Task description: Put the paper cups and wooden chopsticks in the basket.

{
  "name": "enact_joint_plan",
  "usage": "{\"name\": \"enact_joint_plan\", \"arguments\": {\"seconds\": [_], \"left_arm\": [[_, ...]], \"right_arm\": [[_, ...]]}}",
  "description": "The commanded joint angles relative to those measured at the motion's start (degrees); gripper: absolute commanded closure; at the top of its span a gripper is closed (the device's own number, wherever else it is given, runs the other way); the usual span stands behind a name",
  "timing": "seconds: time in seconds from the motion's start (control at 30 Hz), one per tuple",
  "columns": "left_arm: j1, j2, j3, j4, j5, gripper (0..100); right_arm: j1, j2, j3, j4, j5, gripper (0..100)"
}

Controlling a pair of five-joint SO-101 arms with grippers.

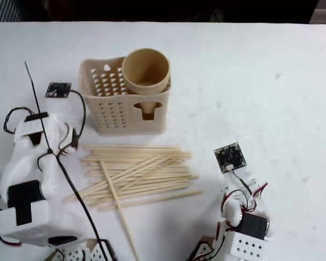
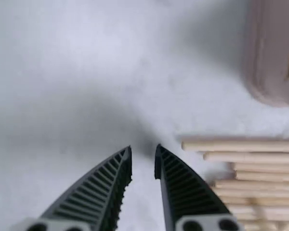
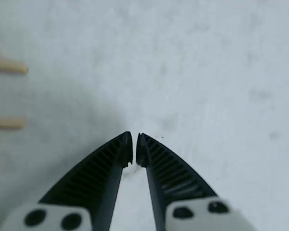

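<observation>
A stack of paper cups stands upright in the right end of the beige perforated basket. Several wooden chopsticks lie in a loose pile on the white table just in front of the basket, one slanting toward the front edge. The left arm rests left of the pile. Its gripper hovers over bare table, its jaws a little apart and holding nothing, with the chopsticks and the basket corner beside it. The right gripper is shut and empty above bare table, chopstick ends off to one side.
The right arm sits at the front right, its wrist camera board facing up. A black cable runs across the left arm. A small black board lies left of the basket. White table stretches to the right and behind.
</observation>
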Motion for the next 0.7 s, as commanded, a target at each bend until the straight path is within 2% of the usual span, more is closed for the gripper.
{"name": "enact_joint_plan", "arguments": {"seconds": [0.0, 0.17, 0.27, 0.43, 0.67], "left_arm": [[1.7, -9.5, -2.3, 7.3, -3.3, 90], [5.1, -23.7, -8.7, 25.0, -3.4, 90], [10.0, -29.0, -6.6, 31.0, -3.4, 90], [17.2, -30.0, 1.7, 29.5, 0.8, 82], [22.7, -29.8, 6.9, 19.3, 5.2, 82]], "right_arm": [[0.2, -0.6, 0.5, 0.3, 0.5, 96.6], [0.2, -0.6, 0.5, 0.3, 0.5, 96.6], [0.2, -0.6, 0.5, 0.3, 0.5, 96.6], [0.2, -0.6, 0.5, 0.3, 0.5, 96.6], [0.2, -0.6, 0.5, 0.3, 0.5, 96.6]]}}
